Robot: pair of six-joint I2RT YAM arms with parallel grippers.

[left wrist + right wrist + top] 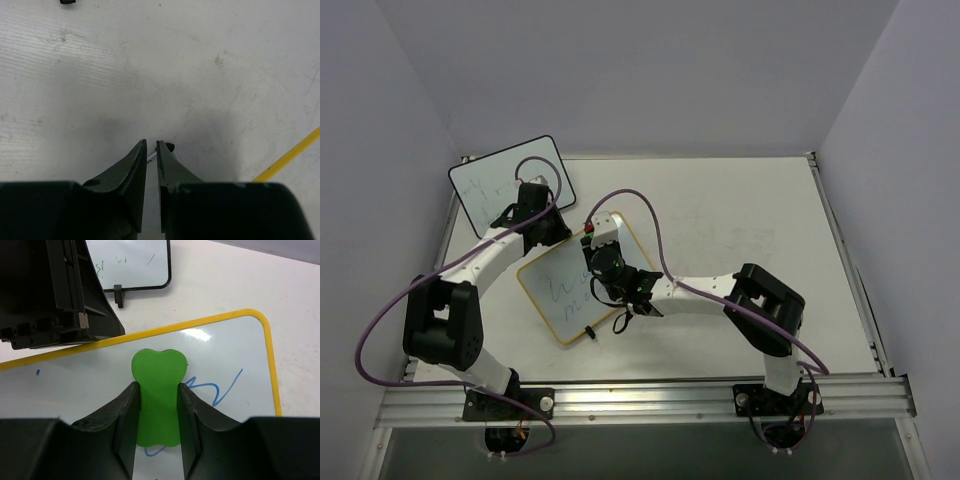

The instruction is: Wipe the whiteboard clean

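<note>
I am gripping a green eraser (159, 370) in my right pincer (156, 386) over the whiteboard (225, 350) lying on the tabletop (225, 280) directly beneath it, blue scribbles (220, 390) just right, while my left pincer (151, 145) is gripping nothing.

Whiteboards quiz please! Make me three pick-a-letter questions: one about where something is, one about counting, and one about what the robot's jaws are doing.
1. Where is the green eraser?
A) over the yellow-framed board
B) on a shelf
C) on bare table

2. How many whiteboards are there?
A) one
B) two
C) three

3. The right jaws are:
A) open and empty
B) shut on the eraser
C) out of view

Answers:
1 A: the right wrist view shows it above the yellow-framed board.
2 B: there is a yellow-framed one and a black-framed board.
3 B: both jaws press the eraser's sides.
</note>
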